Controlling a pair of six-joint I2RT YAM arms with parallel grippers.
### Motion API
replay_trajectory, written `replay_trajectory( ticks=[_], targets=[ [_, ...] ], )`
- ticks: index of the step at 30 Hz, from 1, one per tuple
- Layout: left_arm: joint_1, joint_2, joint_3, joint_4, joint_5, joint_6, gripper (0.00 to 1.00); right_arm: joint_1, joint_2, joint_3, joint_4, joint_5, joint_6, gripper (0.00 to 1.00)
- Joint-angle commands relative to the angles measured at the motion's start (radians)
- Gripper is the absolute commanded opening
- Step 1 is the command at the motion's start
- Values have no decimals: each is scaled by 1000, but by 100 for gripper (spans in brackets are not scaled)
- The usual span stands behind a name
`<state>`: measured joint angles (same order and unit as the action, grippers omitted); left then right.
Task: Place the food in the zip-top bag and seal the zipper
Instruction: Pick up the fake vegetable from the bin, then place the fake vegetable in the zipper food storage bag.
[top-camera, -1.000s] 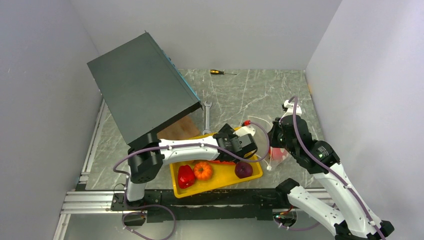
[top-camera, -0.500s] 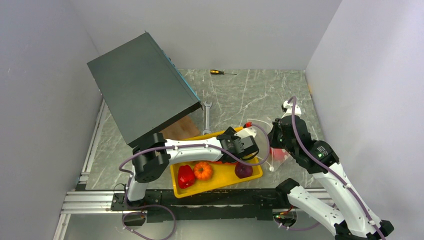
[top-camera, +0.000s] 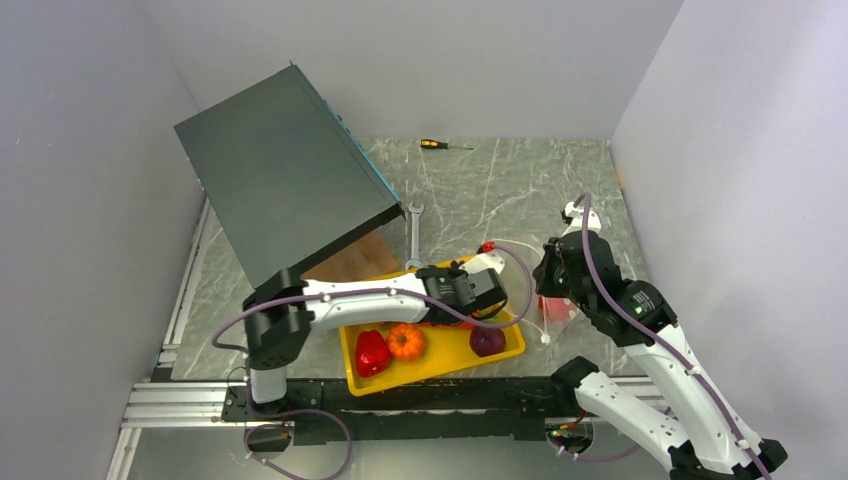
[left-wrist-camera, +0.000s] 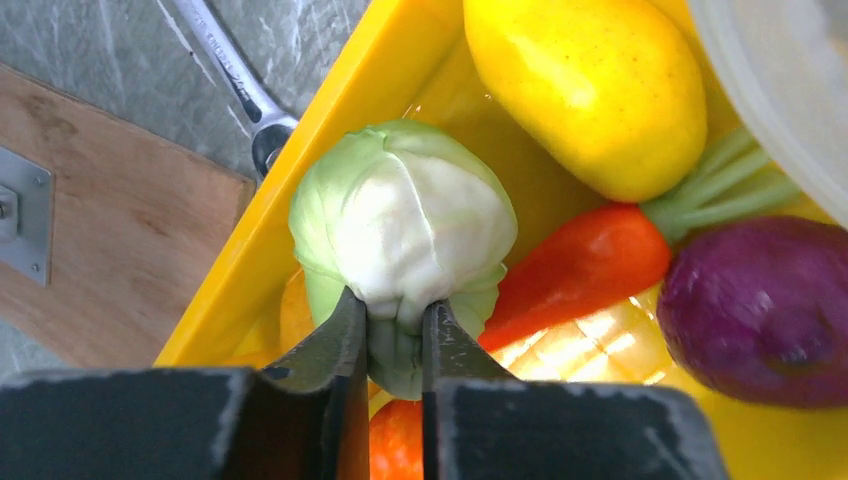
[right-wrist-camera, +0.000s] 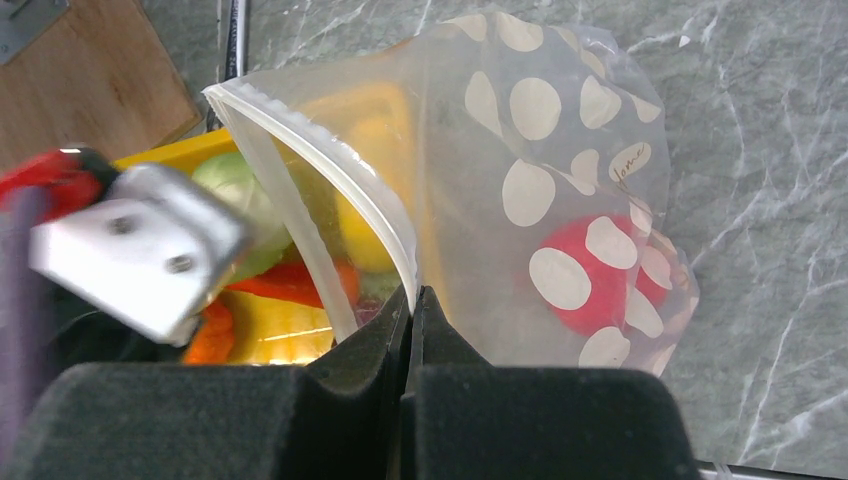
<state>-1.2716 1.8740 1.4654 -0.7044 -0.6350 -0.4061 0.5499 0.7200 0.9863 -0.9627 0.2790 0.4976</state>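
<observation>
A pale green cabbage (left-wrist-camera: 400, 210) rests in the yellow tray (left-wrist-camera: 330, 110), and my left gripper (left-wrist-camera: 393, 312) is shut on its lower part. Beside it lie a yellow mango or potato, a carrot (left-wrist-camera: 580, 270) and a purple onion (left-wrist-camera: 760, 300). A red pepper (top-camera: 372, 351) and a pumpkin (top-camera: 406, 341) sit at the tray's near left. My right gripper (right-wrist-camera: 412, 295) is shut on the zipper (right-wrist-camera: 330, 150), holding the zip-top bag (right-wrist-camera: 560, 130) open toward the tray. One red piece of food (right-wrist-camera: 590, 270) lies inside the bag.
A large dark box (top-camera: 280, 180) leans over the table's left side, with a wooden board (top-camera: 355, 262) beneath it. A wrench (top-camera: 414, 235) lies just behind the tray. A screwdriver (top-camera: 440, 145) rests near the back wall. Walls close in on both sides.
My left gripper has gone from wide open to shut on the cabbage, and its wrist has shifted slightly left. The right gripper and bag have barely moved.
</observation>
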Motion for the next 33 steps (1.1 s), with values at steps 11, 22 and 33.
replay_trajectory(
  ticks=[11,22,33],
  targets=[
    [61,-502,-130,267,553,-96,0,3,8,9,47,-19,-9,0],
    [213,-483,-315,752,973,-670,0,4,-23,6,88,-85,10,0],
    [218,-453,-370,792,804,-864,0,4,-71,-17,149,-158,81,0]
  ],
)
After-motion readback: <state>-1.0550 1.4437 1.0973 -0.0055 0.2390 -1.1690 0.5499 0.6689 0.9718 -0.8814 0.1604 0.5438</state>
